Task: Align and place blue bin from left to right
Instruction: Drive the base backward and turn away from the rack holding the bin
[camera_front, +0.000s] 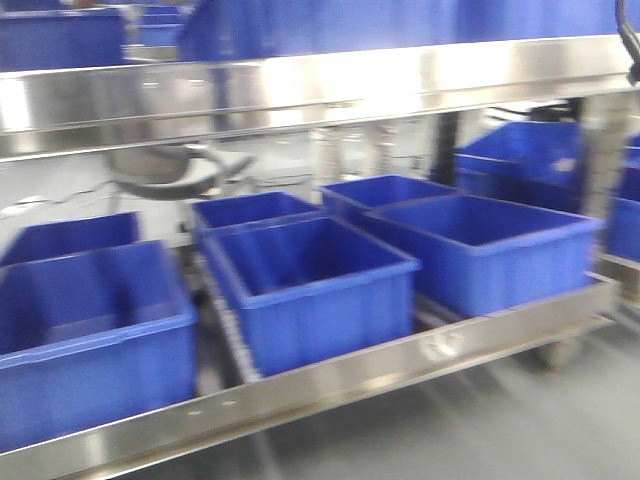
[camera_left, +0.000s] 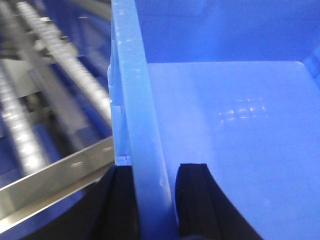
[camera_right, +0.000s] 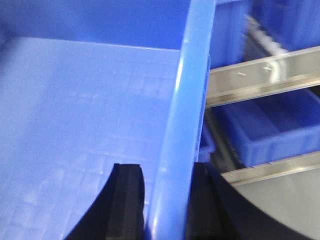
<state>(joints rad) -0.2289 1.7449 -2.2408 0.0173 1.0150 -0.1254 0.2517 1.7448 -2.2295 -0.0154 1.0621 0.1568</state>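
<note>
A blue bin fills both wrist views, and I look down into its bare floor (camera_left: 225, 125) (camera_right: 75, 100). My left gripper (camera_left: 155, 170) straddles the bin's left rim (camera_left: 132, 100), one black finger outside the wall and one inside, pressed against it. In the same way my right gripper (camera_right: 167, 170) clamps the right rim (camera_right: 192, 75). Neither gripper shows in the blurred front view. There, three blue bins stand in a front row on the roller shelf: left (camera_front: 90, 330), middle (camera_front: 310, 285) and right (camera_front: 490, 245).
More blue bins sit behind the row (camera_front: 250, 208) (camera_front: 385, 190) and at the far right (camera_front: 530, 160). A steel rail (camera_front: 400, 360) edges the shelf front, and an upper steel shelf (camera_front: 300, 85) hangs above. Roller tracks (camera_left: 30, 130) lie left of the held bin; another bin (camera_right: 270, 135) lies right.
</note>
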